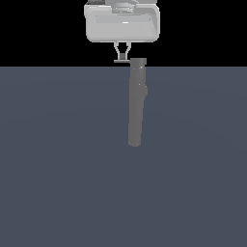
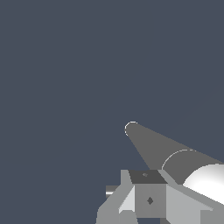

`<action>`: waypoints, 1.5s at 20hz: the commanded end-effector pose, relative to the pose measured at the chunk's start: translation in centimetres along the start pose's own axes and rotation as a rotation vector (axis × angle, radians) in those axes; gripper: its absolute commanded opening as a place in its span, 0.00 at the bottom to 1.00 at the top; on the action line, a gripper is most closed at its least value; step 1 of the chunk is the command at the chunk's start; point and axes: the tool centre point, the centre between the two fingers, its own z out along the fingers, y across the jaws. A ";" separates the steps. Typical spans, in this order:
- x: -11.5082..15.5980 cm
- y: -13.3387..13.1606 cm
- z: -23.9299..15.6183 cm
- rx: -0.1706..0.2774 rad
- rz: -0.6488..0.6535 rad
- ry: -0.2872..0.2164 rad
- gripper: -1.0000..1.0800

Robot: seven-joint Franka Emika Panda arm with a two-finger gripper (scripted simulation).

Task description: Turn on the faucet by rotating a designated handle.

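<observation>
With our boxy light-grey gripper [image 1: 122, 52] hanging over the thin light-grey rod handle [image 1: 121, 61] at the capped top of the long matte-grey cylindrical faucet [image 1: 137, 103], fingers closed, empty, we should push sideways on the rod's tip, keeping contact steady.

We see a flat, plain slate-blue surface [image 1: 58, 183] filling the lower part of the exterior view. The matte-grey faucet [image 1: 136, 106] stretches along it, its rounded end nearest us.
</observation>
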 end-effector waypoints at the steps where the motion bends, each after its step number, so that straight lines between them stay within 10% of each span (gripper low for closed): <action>1: 1.1 0.0 0.6 0.000 0.004 0.001 0.00; 15: 2.8 0.0 1.4 -0.001 0.009 0.001 0.00; 30: -1.4 -1.3 1.4 -0.001 0.009 0.001 0.00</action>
